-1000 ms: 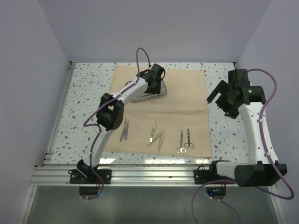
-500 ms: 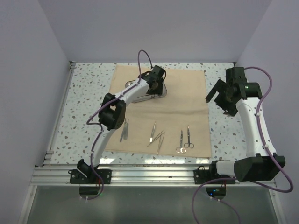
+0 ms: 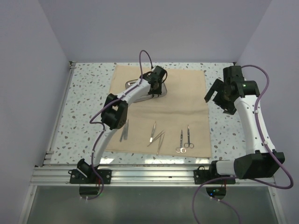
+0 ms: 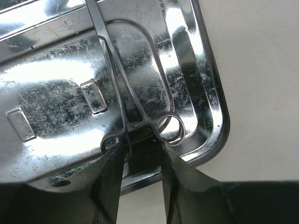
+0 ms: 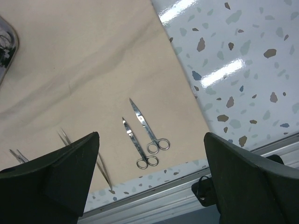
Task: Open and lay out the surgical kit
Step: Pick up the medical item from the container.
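Pale walls (image 3: 28, 70) close in a speckled surface (image 3: 86, 98). On it the cloth (image 3: 187, 93) is spread flat under the tray (image 3: 150, 95). Nearer the arm bases than the tray lie the laid-out tweezers (image 3: 156, 136) and scissors (image 3: 188, 137), in a loose row. The left gripper (image 3: 158, 79) hangs over the tray's right end. The right gripper (image 3: 218, 101) is well to the tray's right, above the cloth's edge, so the left arm is much the nearer one.

In the left wrist view, forceps (image 4: 111, 74) lie inside the tray. Their rings are at the tray's corner closest to the fingers (image 4: 110, 186), and their long axis runs straight away from the fingers across the tray toward its far long side. The fingers are a little apart. One tip is at the left ring, the other is just beside the right ring, and the handle's locking part sits in the mouth of the gap. Nothing looks clamped yet. The next move probably needs them to close on that handle before lifting.

The right wrist view shows the right gripper (image 5: 150, 137) with fingers wide apart and nothing between them. The scissors (image 5: 149, 126) lie side by side on the cloth below, well apart from the tray (image 5: 5, 46), whose corner shows at the left edge.
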{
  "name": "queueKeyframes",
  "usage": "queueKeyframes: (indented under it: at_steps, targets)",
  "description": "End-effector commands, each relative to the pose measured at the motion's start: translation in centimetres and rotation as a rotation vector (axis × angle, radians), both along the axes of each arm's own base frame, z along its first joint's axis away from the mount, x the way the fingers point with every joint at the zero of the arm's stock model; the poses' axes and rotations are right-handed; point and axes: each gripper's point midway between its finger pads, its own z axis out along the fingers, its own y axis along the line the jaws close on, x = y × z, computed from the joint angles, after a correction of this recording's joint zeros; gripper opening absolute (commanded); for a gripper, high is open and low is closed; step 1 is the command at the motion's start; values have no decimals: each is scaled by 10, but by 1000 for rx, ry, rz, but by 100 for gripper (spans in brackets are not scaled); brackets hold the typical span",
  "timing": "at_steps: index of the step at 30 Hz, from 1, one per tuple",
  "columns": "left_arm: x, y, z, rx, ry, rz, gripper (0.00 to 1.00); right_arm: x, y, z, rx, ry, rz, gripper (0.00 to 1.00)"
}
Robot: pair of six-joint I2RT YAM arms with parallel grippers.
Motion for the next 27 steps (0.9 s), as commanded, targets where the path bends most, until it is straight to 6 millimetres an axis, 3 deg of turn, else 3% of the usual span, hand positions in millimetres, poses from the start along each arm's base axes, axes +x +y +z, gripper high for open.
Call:
queueKeyframes:
  at_steps: [1, 7, 13, 17, 22, 23, 27]
  targets:
    - [-10, 24, -36, 110, 77, 48, 38, 9, -4, 13, -37, -47, 8, 98]
    - [-36, 52, -65, 235, 174, 75, 28, 11, -4, 10, -39, -42, 7, 98]
    - [-66, 62, -93, 271, 291, 59, 22, 12, -4, 9, -40, -42, 6, 98]
    - [-79, 56, -109, 264, 334, 18, 18, 13, -5, 10, -43, -44, 4, 98]
    - [-86, 52, -121, 259, 372, -13, 5, 14, -5, 10, -44, -42, 4, 98]
    - [-87, 51, -123, 252, 376, -19, 0, 14, -5, 10, -45, -43, 3, 98]
    - [-86, 44, -118, 217, 367, -45, 0, 14, -5, 9, -46, -42, 3, 98]
